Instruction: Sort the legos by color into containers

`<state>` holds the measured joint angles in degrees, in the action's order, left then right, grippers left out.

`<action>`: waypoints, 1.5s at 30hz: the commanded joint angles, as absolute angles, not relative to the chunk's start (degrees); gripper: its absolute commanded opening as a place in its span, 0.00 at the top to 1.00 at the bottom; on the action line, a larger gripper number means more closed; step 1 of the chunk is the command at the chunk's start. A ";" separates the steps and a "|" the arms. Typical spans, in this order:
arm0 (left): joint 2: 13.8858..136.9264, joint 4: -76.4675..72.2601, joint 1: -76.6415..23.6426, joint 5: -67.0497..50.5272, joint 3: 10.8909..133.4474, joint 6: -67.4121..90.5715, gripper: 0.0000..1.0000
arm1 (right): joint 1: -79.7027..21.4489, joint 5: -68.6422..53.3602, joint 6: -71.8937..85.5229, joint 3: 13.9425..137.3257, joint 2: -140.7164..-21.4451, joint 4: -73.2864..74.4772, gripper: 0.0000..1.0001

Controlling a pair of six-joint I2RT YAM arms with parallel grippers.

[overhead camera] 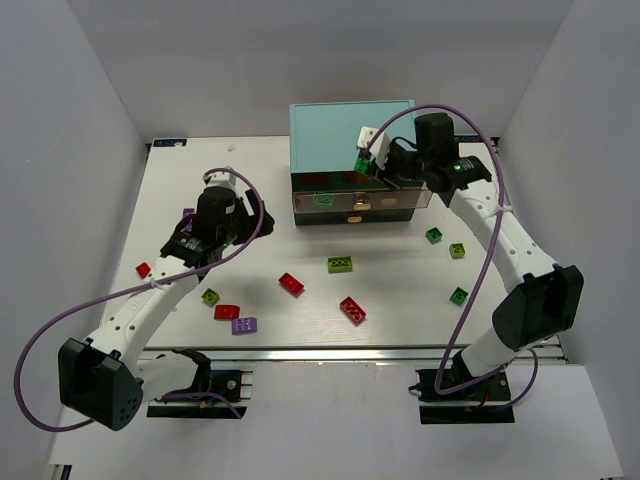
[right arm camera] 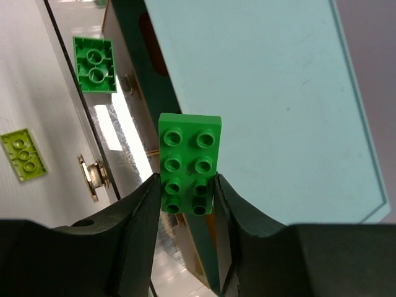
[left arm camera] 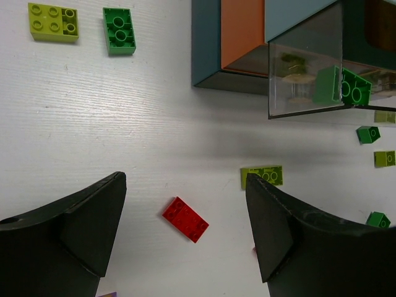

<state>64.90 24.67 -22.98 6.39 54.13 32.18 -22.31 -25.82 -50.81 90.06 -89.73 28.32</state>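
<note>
My right gripper [right arm camera: 187, 193] is shut on a dark green lego [right arm camera: 189, 154], held over the front edge of the cabinet's teal top [overhead camera: 335, 130]. Below it a see-through drawer [left arm camera: 303, 80] stands pulled out with one green lego [left arm camera: 356, 86] inside. Above the table's left side my left gripper [left arm camera: 184, 182] hangs open, holding nothing; a red lego [left arm camera: 185, 219] lies on the table below the gap between its fingers. Loose legos lie on the table: red [overhead camera: 352, 309], yellow-green [overhead camera: 340, 264], purple [overhead camera: 243, 325], green [overhead camera: 433, 235].
More bricks lie at the left: red [overhead camera: 143, 269], yellow-green [overhead camera: 210, 296], red [overhead camera: 227, 311]. At the right are yellow-green [overhead camera: 457, 250] and green [overhead camera: 459, 295]. Left of the cabinet lie a yellow-green brick [left arm camera: 52, 21] and a green one [left arm camera: 119, 30]. White walls enclose the table.
</note>
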 commanded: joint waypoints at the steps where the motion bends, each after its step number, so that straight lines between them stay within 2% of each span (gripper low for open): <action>1: 65.21 22.94 -22.68 5.54 55.19 32.26 0.12 | -22.68 -24.96 -49.66 88.95 -88.86 27.86 0.67; 8: 67.50 20.92 -22.68 4.57 55.46 32.08 0.12 | -22.59 -23.82 -49.22 88.07 -89.30 26.98 0.45; 12: 69.60 20.13 -22.07 3.87 56.07 31.29 0.11 | -22.33 -23.55 -48.60 88.85 -89.83 26.37 0.40; 16: 72.33 18.90 -21.45 2.73 56.95 29.97 0.12 | -22.32 -23.56 -45.98 90.00 -88.86 25.23 0.40; 19: 75.40 18.02 -20.22 2.72 57.48 28.75 0.18 | -21.63 -21.19 -40.28 88.87 -86.67 20.33 0.44; 20: 77.41 17.23 -20.21 2.64 57.57 28.22 0.21 | -21.36 -19.44 -32.95 87.64 -84.31 13.60 0.54; 21: 78.48 16.88 -19.52 2.55 58.18 27.34 0.24 | -21.53 -12.20 -27.91 85.97 -82.98 9.53 0.62; 22: 79.97 16.79 -18.82 2.64 58.62 26.99 0.32 | -21.45 -9.17 -24.29 83.35 -81.66 6.27 0.69; 23: 82.76 16.27 -18.81 2.64 59.06 26.63 0.37 | -21.18 -11.14 -21.73 83.58 -80.69 6.50 0.79; 25: 85.77 15.91 -17.23 3.34 61.16 25.67 0.44 | -20.31 -13.87 -20.66 85.94 -80.95 10.44 0.80; 27: 90.23 16.08 -16.53 4.13 62.92 24.62 0.43 | -19.78 -19.82 -19.60 87.28 -80.60 13.87 0.72; 28: 91.92 16.61 -15.91 5.09 65.37 24.26 0.35 | -19.34 -21.43 -19.60 87.19 -79.81 14.50 0.66; 29: 93.50 16.87 -15.91 5.27 66.52 23.74 0.31 | -19.25 -22.84 -19.60 86.32 -79.37 14.76 0.46; 32: 99.91 18.53 -15.38 6.33 72.06 21.80 0.23 | -18.46 -26.45 -19.95 85.69 -78.84 17.04 0.17; 35: 105.81 19.95 -14.86 7.12 77.51 19.95 0.22 | -18.11 -27.77 -19.51 84.64 -78.49 17.93 0.11; 45: 118.12 22.06 -14.85 11.68 88.06 20.48 0.26 | -16.35 -26.63 -19.77 86.57 -79.19 20.13 0.11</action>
<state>117.84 20.43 -15.09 8.58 85.01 20.78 -17.17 -25.93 -20.29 84.55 -79.59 19.73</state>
